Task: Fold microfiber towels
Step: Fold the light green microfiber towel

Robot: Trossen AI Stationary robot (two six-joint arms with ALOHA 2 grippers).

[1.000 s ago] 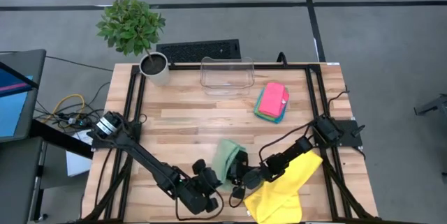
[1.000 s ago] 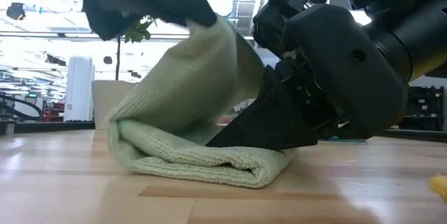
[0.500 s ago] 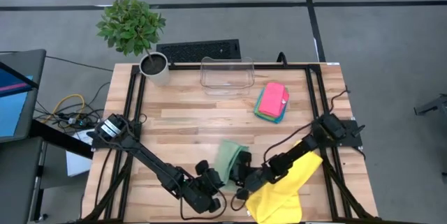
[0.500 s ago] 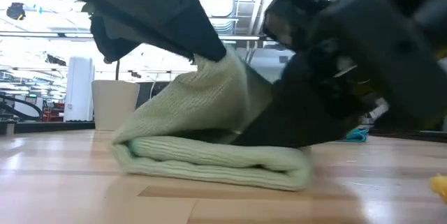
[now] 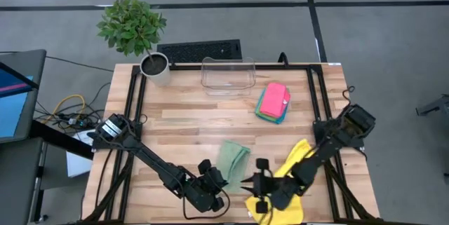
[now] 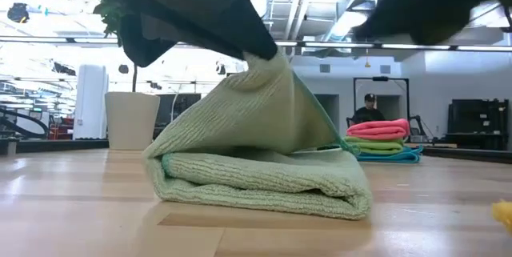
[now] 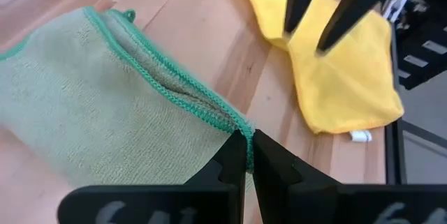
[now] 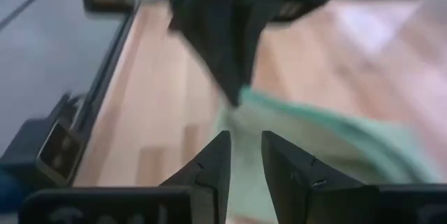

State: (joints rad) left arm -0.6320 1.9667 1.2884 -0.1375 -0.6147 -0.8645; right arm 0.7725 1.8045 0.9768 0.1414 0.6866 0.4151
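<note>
The pale sage green towel (image 5: 232, 158) lies folded near the table's front middle, its lower fold (image 6: 256, 186) flat on the wood. My left gripper (image 7: 248, 147) is shut on its near corner and keeps the top layer raised (image 6: 240, 105). My right gripper (image 5: 247, 185) hangs open just right of it, over the yellow towel (image 5: 289, 188), with nothing between its fingers (image 8: 215, 155). A stack of pink, green and blue towels (image 5: 273, 102) lies at the back right. My left gripper pinches the sage towel's green-stitched corner (image 7: 232, 126) between its two fingers, only at the edge. The fingers slant down from the table's near left. The top layer rises to the fingers (image 6: 264, 55) while the folded rest lies on the table.
A clear plastic bin (image 5: 228, 75) stands at the back middle, a potted plant (image 5: 154, 67) at the back left, and a keyboard (image 5: 200, 50) behind the table. A person (image 6: 370, 110) shows far off in the room. Bare wood lies left of the sage towel.
My right gripper has drawn away from the sage towel, rising and going toward the table's right and near edges until it hangs over the yellow towel. The towel's fold has stayed on the table, its top layer still raised by my left gripper.
</note>
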